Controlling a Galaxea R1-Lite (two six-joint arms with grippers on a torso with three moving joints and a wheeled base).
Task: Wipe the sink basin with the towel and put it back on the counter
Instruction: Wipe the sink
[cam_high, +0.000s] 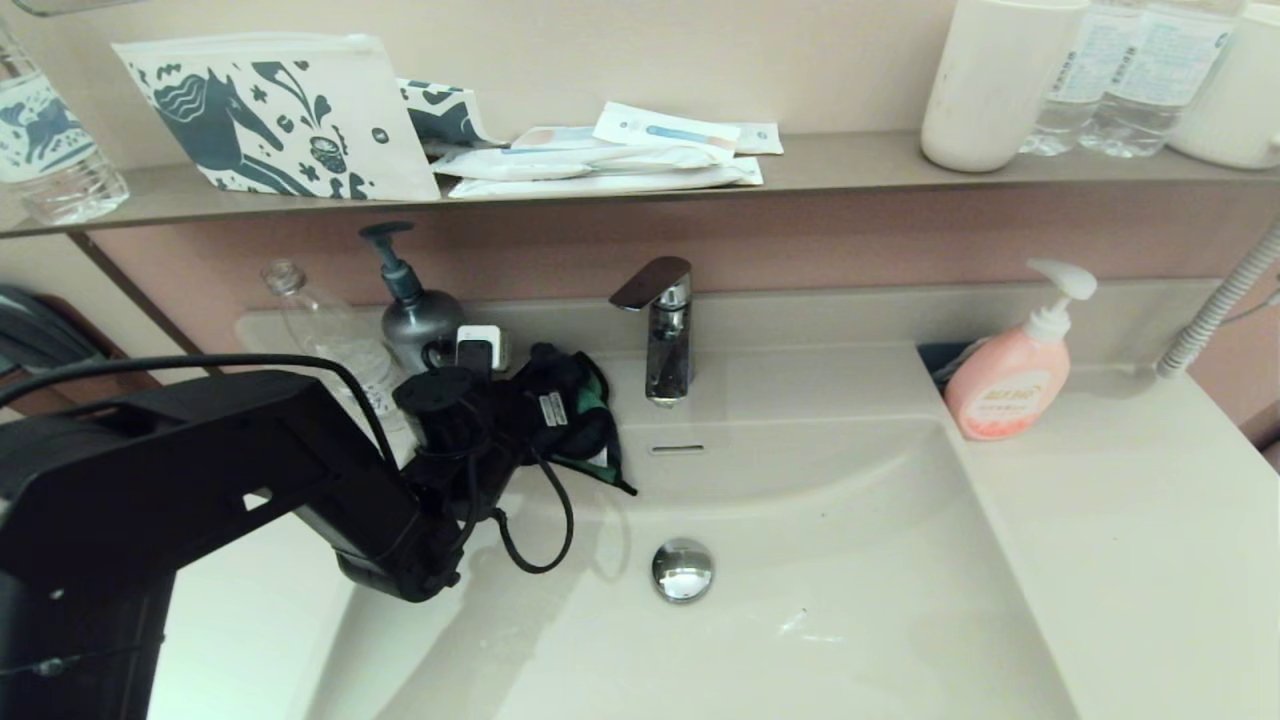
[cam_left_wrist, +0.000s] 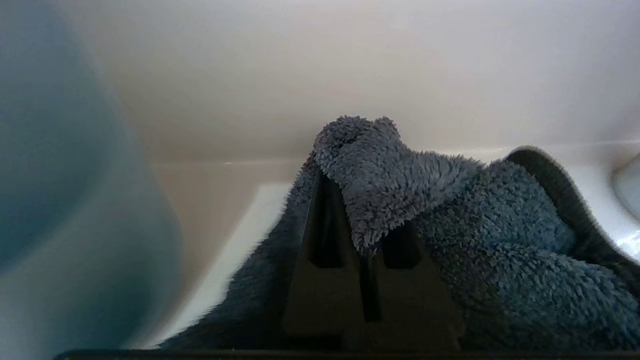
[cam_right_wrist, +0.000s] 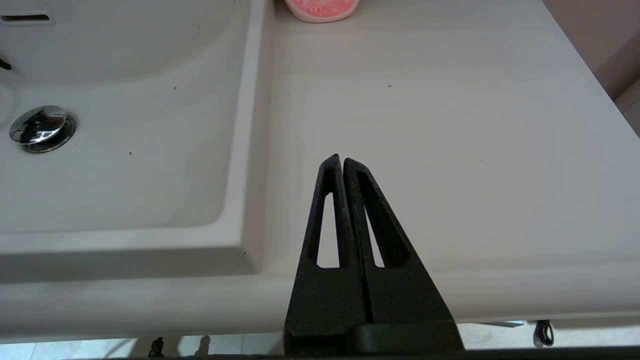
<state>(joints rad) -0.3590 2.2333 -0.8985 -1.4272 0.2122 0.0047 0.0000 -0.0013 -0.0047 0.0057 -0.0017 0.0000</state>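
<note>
Clamping the towel, the left gripper crowds the grey pump bottle beside the faucet.

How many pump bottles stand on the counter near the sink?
2. A dark grey pump bottle stands at the back, left of the faucet. A pink pump bottle stands right of the basin. The arm may hide others.

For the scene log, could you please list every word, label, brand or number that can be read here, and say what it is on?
No text can be read.
Pink soap bottle: pale label, print too blurred.
Water bottles on the shelf: label print too small.
Packets on the shelf: small round logos and print, unreadable.
Pouch: a horse drawing and a tiny round mark, no readable words.
White tag on the left gripper, which holds the towel: too small.
</note>
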